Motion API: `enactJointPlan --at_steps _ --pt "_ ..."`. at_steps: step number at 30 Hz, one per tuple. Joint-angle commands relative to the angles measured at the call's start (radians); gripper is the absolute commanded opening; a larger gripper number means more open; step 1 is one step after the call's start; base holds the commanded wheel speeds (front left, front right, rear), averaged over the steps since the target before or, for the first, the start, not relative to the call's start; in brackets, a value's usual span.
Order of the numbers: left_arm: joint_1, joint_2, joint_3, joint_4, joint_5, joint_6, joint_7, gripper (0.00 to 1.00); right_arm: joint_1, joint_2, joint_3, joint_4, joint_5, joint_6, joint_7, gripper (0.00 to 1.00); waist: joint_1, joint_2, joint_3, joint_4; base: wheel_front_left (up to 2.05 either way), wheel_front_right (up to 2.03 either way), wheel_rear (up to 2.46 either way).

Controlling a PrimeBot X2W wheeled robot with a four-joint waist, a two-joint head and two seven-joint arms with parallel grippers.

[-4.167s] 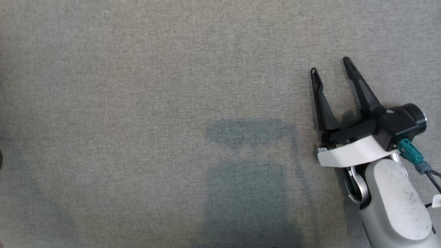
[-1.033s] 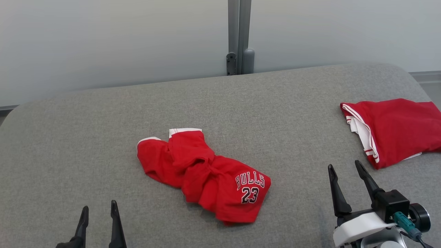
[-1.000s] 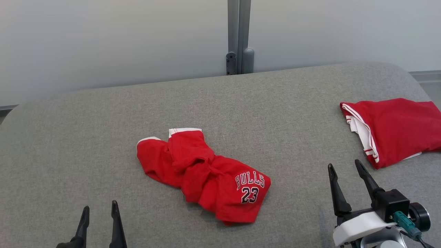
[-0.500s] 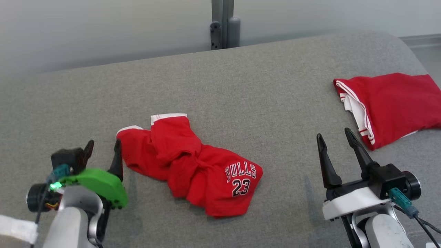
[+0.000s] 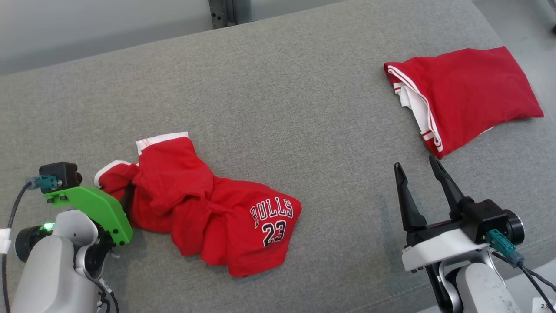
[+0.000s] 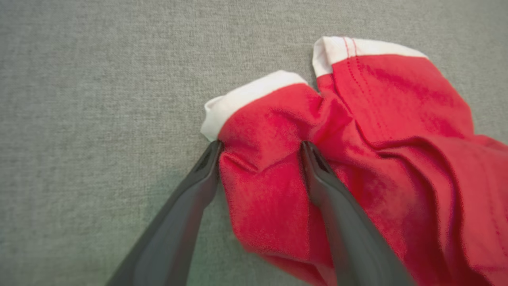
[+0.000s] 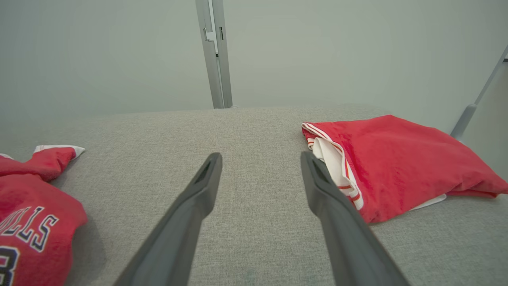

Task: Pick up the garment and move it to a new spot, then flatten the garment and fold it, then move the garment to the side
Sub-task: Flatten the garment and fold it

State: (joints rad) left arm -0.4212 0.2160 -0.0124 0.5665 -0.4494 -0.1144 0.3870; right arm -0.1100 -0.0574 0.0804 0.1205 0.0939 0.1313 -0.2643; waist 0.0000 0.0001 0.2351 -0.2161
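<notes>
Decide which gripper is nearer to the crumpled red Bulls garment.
Left. The left gripper straddles a fold of the crumpled red Bulls garment; the right gripper stands apart to its right, over bare grey cushion.

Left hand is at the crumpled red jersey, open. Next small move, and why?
Probably close the left hand on the crumpled jersey: in the left wrist view its open fingers straddle a red fold just below the white-trimmed edge, with fabric between them, so a pinch should catch it.
</notes>
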Motion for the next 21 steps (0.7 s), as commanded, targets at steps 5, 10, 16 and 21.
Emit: enactJointPlan --at_steps 5,10,16,21 --pt "-0.044 0.031 -0.004 -0.007 0.026 0.010 -0.060 0.00 -0.016 0.002 -0.001 0.004 0.004 -0.001 0.000 1.00 0.0000 -0.0001 -0.009 -0.016 0.00 0.00 0.00" --pt "-0.110 0.043 -0.014 -0.060 0.059 0.029 -0.112 0.00 -0.006 0.003 0.008 0.011 0.007 -0.001 0.000 1.00 0.0000 -0.0001 -0.034 -0.016 0.00 0.00 0.00" --pt "-0.222 0.059 -0.038 -0.119 0.121 0.064 -0.189 0.00 -0.001 0.004 0.019 0.019 0.014 -0.001 0.000 1.00 0.0000 -0.0001 -0.075 -0.043 0.00 0.00 0.00" --pt "-0.305 0.066 -0.086 -0.137 0.173 0.049 -0.240 0.00 0.005 0.005 0.016 0.024 0.018 -0.001 0.000 1.00 0.0000 -0.0001 -0.104 -0.080 0.00 0.00 0.00"
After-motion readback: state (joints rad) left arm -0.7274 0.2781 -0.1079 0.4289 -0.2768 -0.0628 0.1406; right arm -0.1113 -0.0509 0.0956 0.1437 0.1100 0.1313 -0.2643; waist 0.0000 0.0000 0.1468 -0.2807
